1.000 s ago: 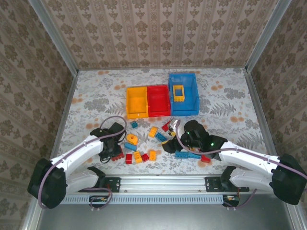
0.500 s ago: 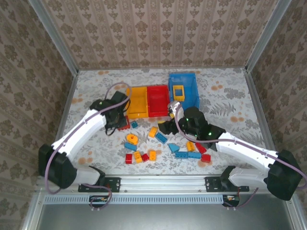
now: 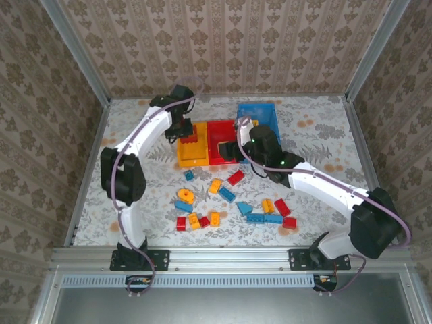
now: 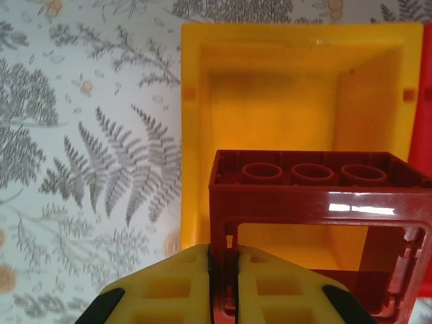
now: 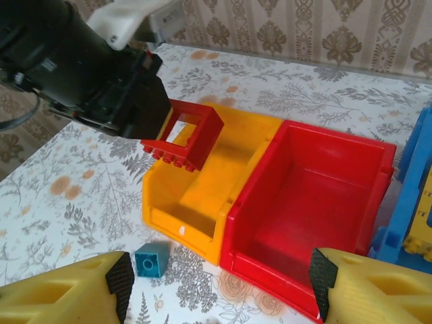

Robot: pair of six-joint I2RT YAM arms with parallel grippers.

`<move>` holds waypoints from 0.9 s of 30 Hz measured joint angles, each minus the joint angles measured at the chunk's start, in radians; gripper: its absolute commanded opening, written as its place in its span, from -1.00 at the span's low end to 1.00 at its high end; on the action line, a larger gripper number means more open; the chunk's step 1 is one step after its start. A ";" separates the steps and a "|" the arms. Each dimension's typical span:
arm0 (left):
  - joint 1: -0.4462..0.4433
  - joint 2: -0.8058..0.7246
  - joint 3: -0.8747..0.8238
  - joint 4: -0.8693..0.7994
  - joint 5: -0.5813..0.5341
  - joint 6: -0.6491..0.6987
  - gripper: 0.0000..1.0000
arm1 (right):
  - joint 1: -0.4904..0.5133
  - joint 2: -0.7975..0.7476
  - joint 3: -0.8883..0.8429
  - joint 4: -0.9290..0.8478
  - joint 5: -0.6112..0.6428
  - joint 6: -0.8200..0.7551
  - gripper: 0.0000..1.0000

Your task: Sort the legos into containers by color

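The left pincer (image 4: 223,270) pinches one side of the red frame brick (image 4: 317,196), whose long axis runs crosswise to the fingers, directly over the yellow bin (image 4: 192,135). The red bin (image 5: 304,202) adjoins on that pincer's right, so a short sideways carry is judged necessary. The right wrist view adds that the brick hangs clear of the rim, and the right pincer (image 5: 219,282) stands spread before both bins.

The left arm (image 3: 138,138) is standing stretched far toward 12 o'clock with its wrist bent back toward 6, and the left gripper (image 4: 223,270) is pinching the edge of a red frame brick (image 4: 317,196) between closed fingers. The right arm (image 3: 317,182) is slanting toward 10 o'clock, and the right gripper (image 5: 216,280) is holding its fingers wide apart.
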 measured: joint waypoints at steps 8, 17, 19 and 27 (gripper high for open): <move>0.016 0.174 0.162 -0.011 0.034 0.064 -0.74 | -0.001 0.085 0.101 -0.078 0.011 0.017 0.42; 0.018 0.238 0.188 -0.016 0.068 0.072 -0.73 | 0.033 0.143 0.162 -0.083 0.008 0.022 0.43; 0.018 0.241 0.188 -0.014 0.076 0.072 -0.72 | 0.045 0.151 0.171 -0.083 0.008 0.022 0.43; 0.018 0.261 0.188 0.014 0.095 0.072 -0.67 | 0.063 0.154 0.183 -0.095 0.008 0.022 0.43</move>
